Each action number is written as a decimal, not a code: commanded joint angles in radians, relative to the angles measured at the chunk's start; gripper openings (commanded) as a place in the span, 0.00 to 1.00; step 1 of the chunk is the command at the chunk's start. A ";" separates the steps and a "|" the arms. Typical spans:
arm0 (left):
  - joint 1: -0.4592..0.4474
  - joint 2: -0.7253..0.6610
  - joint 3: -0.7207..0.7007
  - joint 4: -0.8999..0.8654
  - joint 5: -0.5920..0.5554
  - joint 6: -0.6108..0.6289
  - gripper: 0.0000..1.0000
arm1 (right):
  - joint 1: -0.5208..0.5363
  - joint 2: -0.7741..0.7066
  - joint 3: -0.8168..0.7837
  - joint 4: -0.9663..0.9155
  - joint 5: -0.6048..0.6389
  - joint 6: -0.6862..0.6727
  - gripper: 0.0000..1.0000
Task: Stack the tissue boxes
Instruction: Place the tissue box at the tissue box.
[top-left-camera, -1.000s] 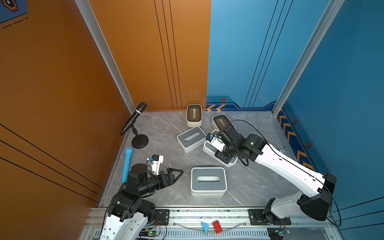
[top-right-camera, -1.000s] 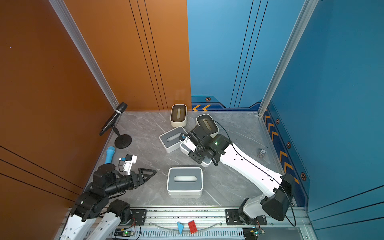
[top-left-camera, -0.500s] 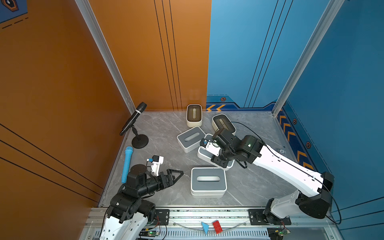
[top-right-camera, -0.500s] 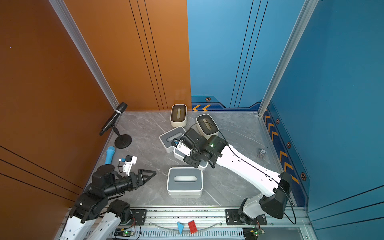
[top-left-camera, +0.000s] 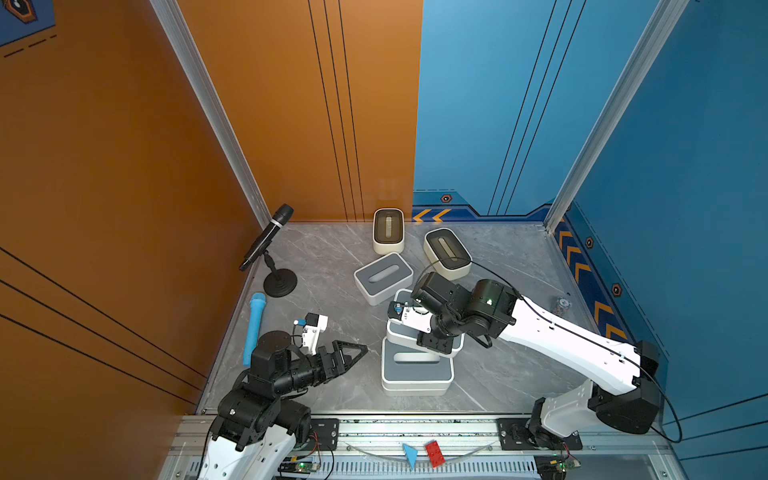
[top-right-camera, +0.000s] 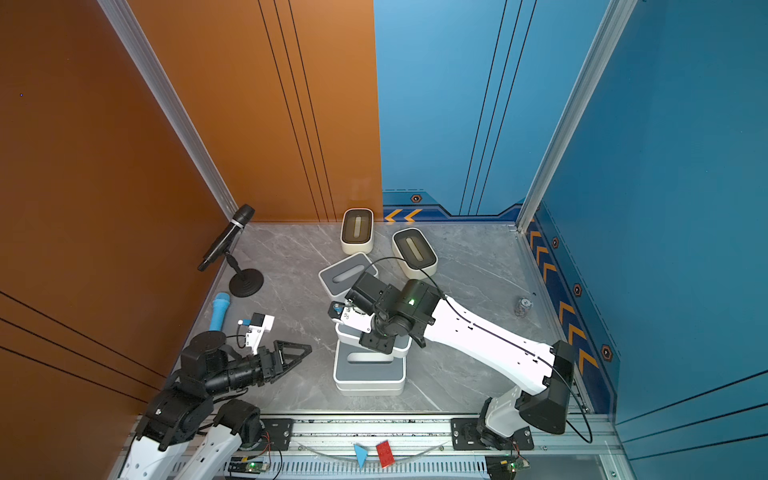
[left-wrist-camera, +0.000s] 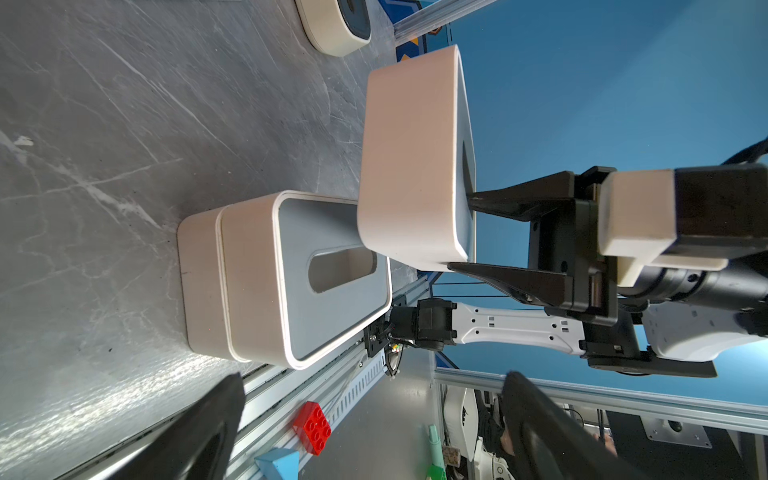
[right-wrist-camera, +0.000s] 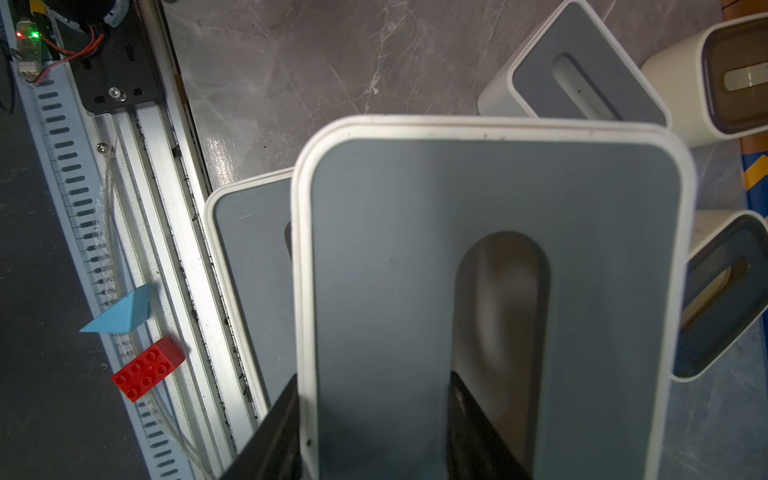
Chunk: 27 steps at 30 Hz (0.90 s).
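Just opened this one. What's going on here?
The right gripper is shut on a grey-lidded tissue box, one finger in its slot and one outside its wall. It holds the box over the back edge of the front grey-lidded box, not yet squarely on top. The left gripper hangs open beside them, holding nothing. A third grey-lidded box and two dark-lidded boxes sit further back, unstacked.

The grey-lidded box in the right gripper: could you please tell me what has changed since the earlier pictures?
The right gripper, still shut on the grey-lidded box, carried it toward the table's front edge. It is now over the rear part of the front grey-lidded box and has not been released. The left gripper stayed open and idle. The other three boxes and both microphones did not move.
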 joint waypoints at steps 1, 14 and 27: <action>0.007 -0.010 -0.008 -0.007 0.045 -0.027 0.98 | 0.004 -0.003 0.034 -0.006 -0.054 -0.024 0.37; 0.007 0.020 -0.015 0.024 0.040 -0.065 0.98 | -0.009 0.029 0.047 0.011 -0.094 0.093 0.37; 0.004 0.132 -0.039 0.234 0.238 0.007 0.98 | 0.045 -0.092 -0.076 0.003 -0.027 -0.016 0.36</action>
